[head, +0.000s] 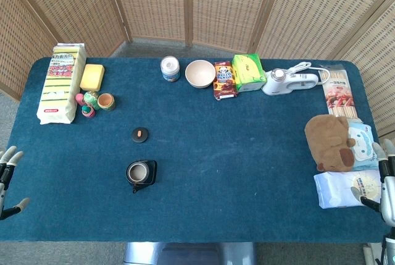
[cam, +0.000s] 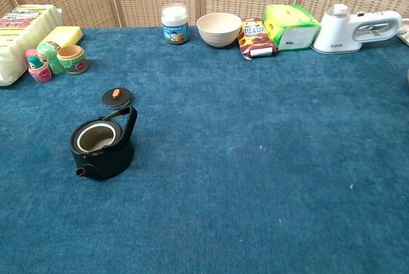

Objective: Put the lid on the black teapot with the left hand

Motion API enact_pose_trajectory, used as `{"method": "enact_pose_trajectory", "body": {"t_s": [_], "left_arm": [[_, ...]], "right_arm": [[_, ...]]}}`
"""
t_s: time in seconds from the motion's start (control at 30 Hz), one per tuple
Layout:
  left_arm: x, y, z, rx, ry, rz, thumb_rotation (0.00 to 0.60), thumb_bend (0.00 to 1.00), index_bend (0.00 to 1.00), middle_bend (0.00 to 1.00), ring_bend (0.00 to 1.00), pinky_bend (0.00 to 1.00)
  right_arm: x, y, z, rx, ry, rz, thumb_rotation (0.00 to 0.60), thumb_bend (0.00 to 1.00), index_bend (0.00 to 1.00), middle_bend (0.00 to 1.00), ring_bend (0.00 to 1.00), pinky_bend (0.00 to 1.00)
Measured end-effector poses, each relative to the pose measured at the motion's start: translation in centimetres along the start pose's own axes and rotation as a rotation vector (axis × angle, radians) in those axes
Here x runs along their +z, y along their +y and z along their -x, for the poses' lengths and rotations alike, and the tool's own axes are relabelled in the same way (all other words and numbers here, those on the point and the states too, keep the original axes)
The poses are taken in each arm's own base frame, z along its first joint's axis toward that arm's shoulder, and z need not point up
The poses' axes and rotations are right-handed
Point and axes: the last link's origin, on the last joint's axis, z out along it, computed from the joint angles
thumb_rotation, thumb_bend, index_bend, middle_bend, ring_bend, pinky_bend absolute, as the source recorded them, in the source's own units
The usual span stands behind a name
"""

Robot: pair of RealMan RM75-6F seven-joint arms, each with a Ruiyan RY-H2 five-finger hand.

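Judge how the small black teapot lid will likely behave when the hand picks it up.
The lid is a flat rigid disc, probably light. Its small orange knob gives little to grip, so it may slip. Lying flat, it seems unlikely to roll.

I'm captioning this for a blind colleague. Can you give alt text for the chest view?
An open black teapot sits on a blue table, its lid lying just behind it. Along the far edge stand a jar, bowl, snack packs and a white appliance. No robot hand is visible.

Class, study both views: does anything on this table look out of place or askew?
Only the lid: it lies flat on the cloth just behind the black teapot, whose mouth stands open. Nothing looks spilled, tipped or damaged.
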Motion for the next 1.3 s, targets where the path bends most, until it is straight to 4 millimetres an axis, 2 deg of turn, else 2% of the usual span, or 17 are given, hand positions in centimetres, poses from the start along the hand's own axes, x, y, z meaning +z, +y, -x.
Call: {"method": "enact_pose_trajectory", "body": {"t_s": [0.37,0.57,0.67,0.73,0.8,0.97,1.1,1.3], "left_arm": [[0.3,0.1,0.3,0.009,-0.012,0.006,0.6,0.09,0.0,0.0,0.0,0.0],[2.3,1.0,0.1,0.01,-0.002,0.043,0.6,0.1,0.0,0.0,0.0,0.0],[4.1,1.6,-0.2,0.046,0.004,0.055,0.6,0.12,0.12,0.0,0.0,0.0],[6.0,2.5,-0.3,0.08,0.003,0.074,0.6,0.13,0.24,0.0,0.0,0.0],[8.0,3.6,-0.4,0.102,-0.005,0.103,0.6,0.14,0.29,0.0,0.0,0.0],[12.5,6.7,0.3,0.101,-0.039,0.184,0.6,0.16,0.31,0.0,0.0,0.0],[16.1,9.2,1.9,0.118,-0.081,0.226,0.6,0.16,0.3,0.0,0.0,0.0],[19.9,12.3,4.5,0.195,-0.126,0.253,0.6,0.16,0.31,0.0,0.0,0.0]], "right_arm": [[-0.1,0.1,-0.1,0.009,-0.008,0.01,0.6,0.16,0.0,0.0,0.0,0.0],[-0.2,-0.1,0.2,0.006,-0.028,0.005,0.6,0.16,0.0,0.0,0.0,0.0],[-0.1,-0.3,0.5,-0.001,-0.043,-0.001,0.6,0.16,0.0,0.0,0.0,0.0],[0.0,-0.3,0.6,-0.004,-0.05,0.002,0.6,0.16,0.0,0.0,0.0,0.0],[0.2,-0.3,0.8,-0.009,-0.06,0.008,0.6,0.16,0.0,0.0,0.0,0.0],[0.5,-0.1,1.2,-0.013,-0.084,0.021,0.6,0.16,0.0,0.0,0.0,0.0],[0.7,0.2,1.2,-0.005,-0.087,0.032,0.6,0.16,0.0,0.0,0.0,0.0],[1.3,0.4,1.4,-0.003,-0.107,0.052,0.6,0.16,0.0,0.0,0.0,0.0]]}}
